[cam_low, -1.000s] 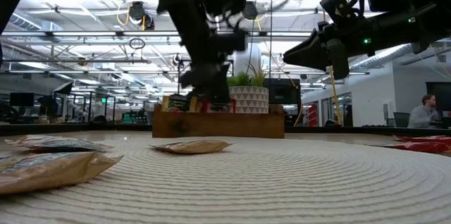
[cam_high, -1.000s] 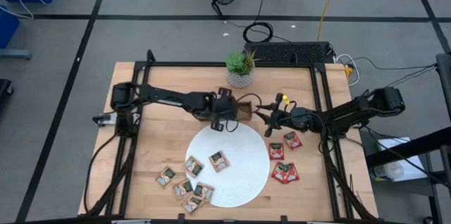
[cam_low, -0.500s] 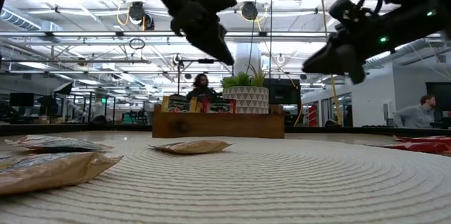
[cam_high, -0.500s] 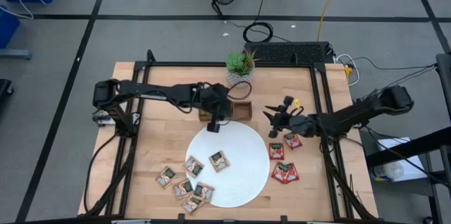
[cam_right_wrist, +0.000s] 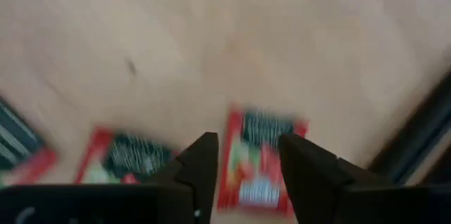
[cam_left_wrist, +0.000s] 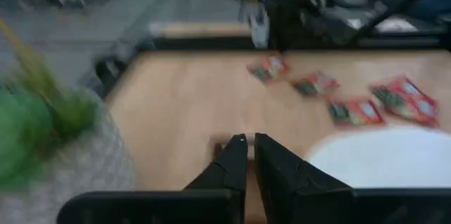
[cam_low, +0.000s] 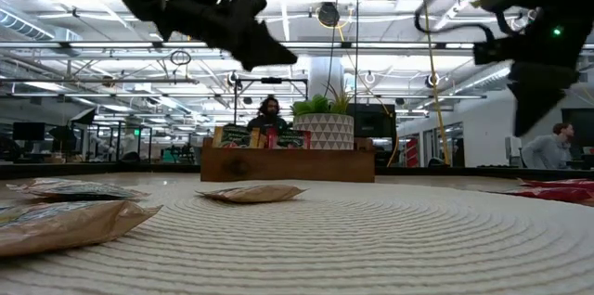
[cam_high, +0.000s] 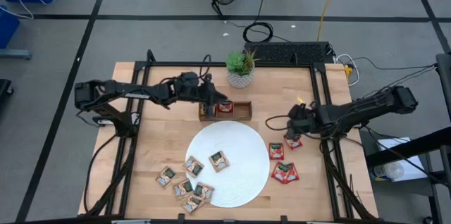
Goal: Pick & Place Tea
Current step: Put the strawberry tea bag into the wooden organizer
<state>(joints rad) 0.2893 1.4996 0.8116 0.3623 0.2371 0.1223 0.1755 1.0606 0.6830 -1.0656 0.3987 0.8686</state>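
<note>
Red tea sachets [cam_high: 285, 172] lie on the bare wood at the table's right. Tan tea sachets [cam_high: 194, 165] lie on and beside the white round plate [cam_high: 239, 182], toward its near left. The wooden tray [cam_high: 243, 111] behind the plate holds more tea [cam_high: 224, 106], standing on edge. My left gripper [cam_high: 211, 98] hovers shut and bare over the tray's left end, pointing nearly level [cam_left_wrist: 250, 143]. My right gripper [cam_high: 294, 124] hangs open, pointing down over a red sachet [cam_right_wrist: 261, 150], clear of it.
A potted plant [cam_high: 240, 69] in a white pot stands just behind the tray, close to my left gripper. Black frame rails [cam_high: 320, 90] run along the table's sides. People [cam_low: 269, 114] are in the room far beyond the table.
My left gripper has risen out of the tray, tipping from pointing down to nearly level. My right gripper has pulled back toward the table's right edge and tipped down over the red sachets.
</note>
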